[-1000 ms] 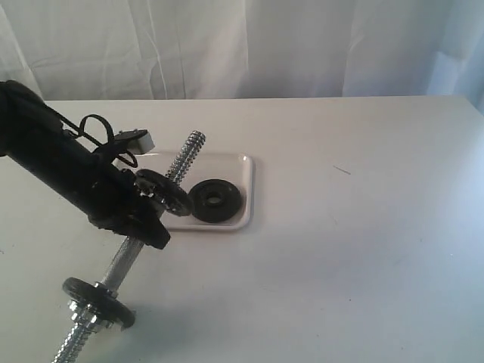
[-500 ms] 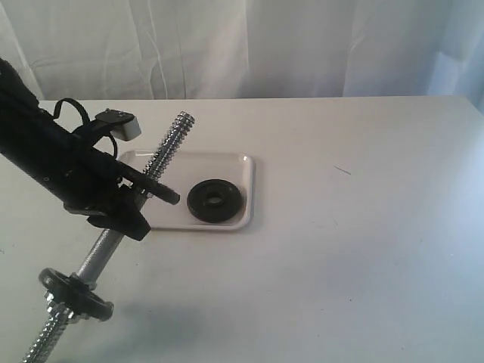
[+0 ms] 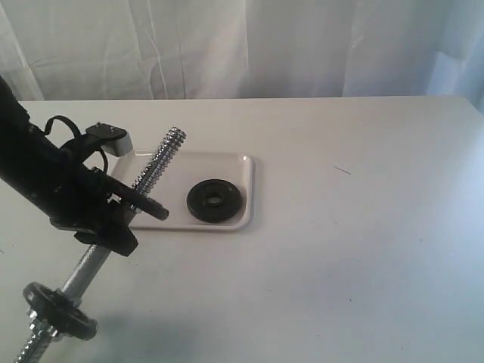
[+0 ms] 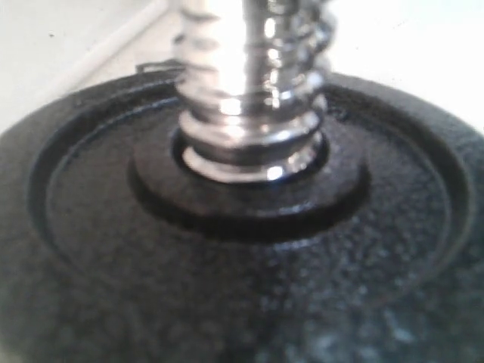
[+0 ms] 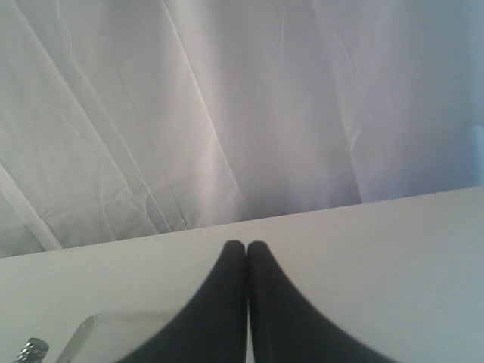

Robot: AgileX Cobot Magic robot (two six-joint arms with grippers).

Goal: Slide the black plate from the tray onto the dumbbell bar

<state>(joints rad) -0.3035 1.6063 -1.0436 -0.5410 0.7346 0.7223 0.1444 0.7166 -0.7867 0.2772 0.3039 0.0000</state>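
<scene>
Black disc flat in tray

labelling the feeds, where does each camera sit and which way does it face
Exterior: above the white table, looking down to the white curtain; black left arm by the long chrome threaded bar.
Left wrist: close over the flat round black plate threaded on that bar; no fingers show.
Right wrist: low, facing the curtain; shut black fingers.
Shared: exterior and right wrist both show the glossy white tray.
</scene>
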